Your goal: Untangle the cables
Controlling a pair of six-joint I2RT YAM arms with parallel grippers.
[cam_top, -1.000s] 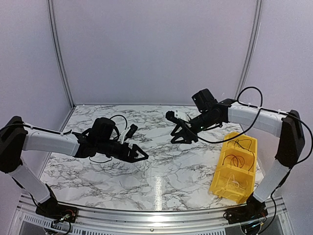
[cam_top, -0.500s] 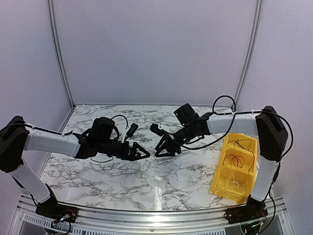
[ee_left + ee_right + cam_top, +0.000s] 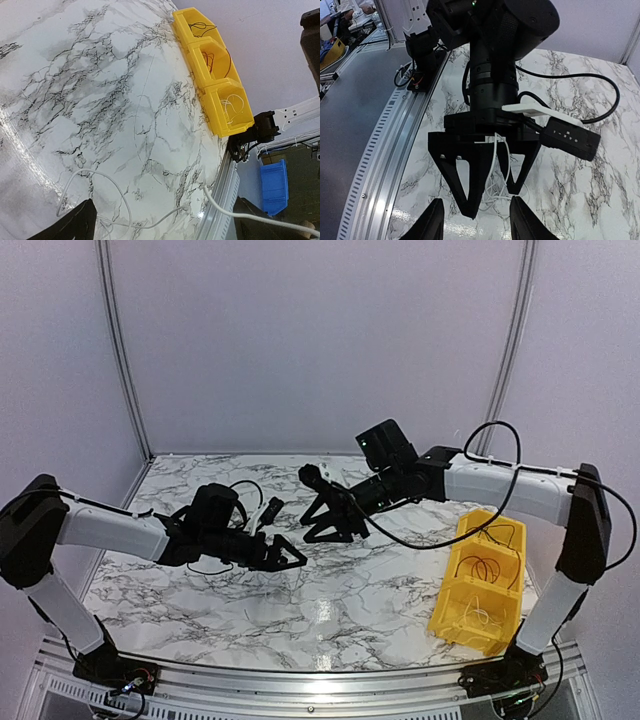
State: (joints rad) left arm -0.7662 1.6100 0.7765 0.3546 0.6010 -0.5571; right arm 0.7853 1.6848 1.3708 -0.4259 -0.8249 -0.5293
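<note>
- The marble surface [image 3: 380,590] carries a yellow bin [image 3: 445,612] by its near right corner. Black wires [image 3: 216,55] and a pale one lie curled in its compartments.
- The left pincer [image 3: 293,552] stands wide over the middle of the surface. A whitish wire [image 3: 493,165] hangs in the gap between its fingers and trails down onto the marble.
- The right pincer [image 3: 333,533], only part open and holding nothing, faces it from just beside.
- This looks like the pull-apart step. Next, the right pincer must nip one strand without bumping the left fingers.

High rear camera overlooks the table [image 3: 380,580]; right wrist closely faces the left pincer [image 3: 492,202] (also seen overhead)
</note>
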